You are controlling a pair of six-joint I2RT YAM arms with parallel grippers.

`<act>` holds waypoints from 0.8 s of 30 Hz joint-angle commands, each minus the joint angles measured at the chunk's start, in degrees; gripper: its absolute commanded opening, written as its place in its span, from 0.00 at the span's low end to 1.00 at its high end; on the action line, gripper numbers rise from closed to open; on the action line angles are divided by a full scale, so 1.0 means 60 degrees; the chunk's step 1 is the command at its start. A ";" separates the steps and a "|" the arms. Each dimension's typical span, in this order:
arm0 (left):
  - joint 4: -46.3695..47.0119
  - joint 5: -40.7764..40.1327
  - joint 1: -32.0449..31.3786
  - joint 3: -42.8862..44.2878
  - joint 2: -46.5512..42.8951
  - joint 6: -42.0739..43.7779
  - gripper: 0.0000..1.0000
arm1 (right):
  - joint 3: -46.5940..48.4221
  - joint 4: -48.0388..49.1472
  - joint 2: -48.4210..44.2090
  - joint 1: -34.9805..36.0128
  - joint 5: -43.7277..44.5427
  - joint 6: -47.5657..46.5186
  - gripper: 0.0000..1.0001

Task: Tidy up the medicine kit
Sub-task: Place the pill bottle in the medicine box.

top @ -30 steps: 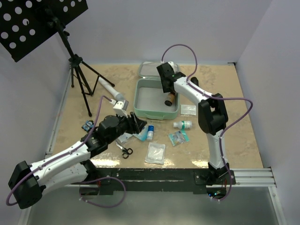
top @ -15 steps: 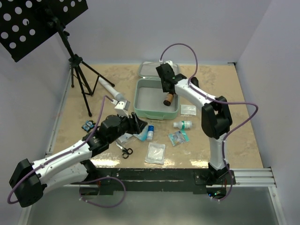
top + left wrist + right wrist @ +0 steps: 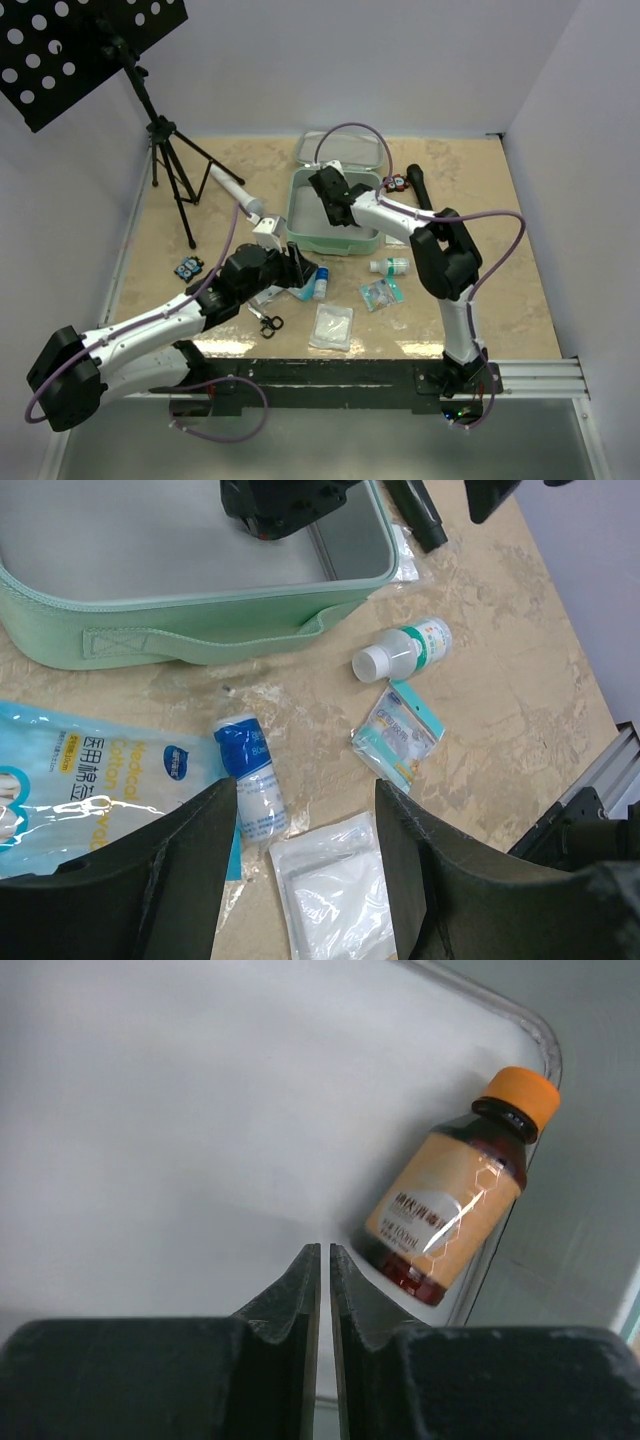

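One mint-green soft case with rounded corners, the medicine kit point(image 3: 330, 243), lies open near the middle of the desk point(image 3: 500, 210) in the overhead view. Its lid point(image 3: 345, 148) is folded flat behind it and its lining is pale grey. The right pincer point(image 3: 330, 195) reaches down inside the kit. The left pincer point(image 3: 300, 272) hovers just in front of the kit's near wall. A white-capped bottle point(image 3: 390, 266), a teal packet point(image 3: 380, 292), a gauze packet point(image 3: 332, 326) and scissors point(image 3: 268, 322) lie on the kit's near side. A white-and-grey cylinder point(image 3: 238, 190) lies off the kit's left side, and a black-and-red gadget point(image 3: 397, 183) sits by its far right corner.

From the left wrist, the kit's green wall with a sewn strap handle point(image 3: 200, 642) runs across the top. The left pincer is released, its fingers point(image 3: 190, 870) wide apart with nothing between them. This view shows what lies under it, just in front of the kit: a blue printed bag point(image 3: 80, 770) and a blue-and-white roll point(image 3: 250, 785).

From the right wrist, the right pincer is clenched on nothing, with only a hairline slit between its tips, above the kit's grey floor. A brown bottle point(image 3: 445, 1215) with an orange cap and label lies on its side in the kit against the curved wall, beside the tips. Only this view shows it plainly.
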 commanded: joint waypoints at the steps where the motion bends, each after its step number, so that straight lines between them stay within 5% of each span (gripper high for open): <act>1: 0.0451 0.0147 0.0059 0.0127 0.0089 0.0089 0.62 | 0.0703 0.0173 0.0522 -0.0201 0.0880 0.0153 0.11; 24: 0.0319 0.0074 0.0059 0.0171 0.0178 0.0192 0.62 | 0.0983 0.0070 0.0452 -0.1080 0.0881 0.0387 0.18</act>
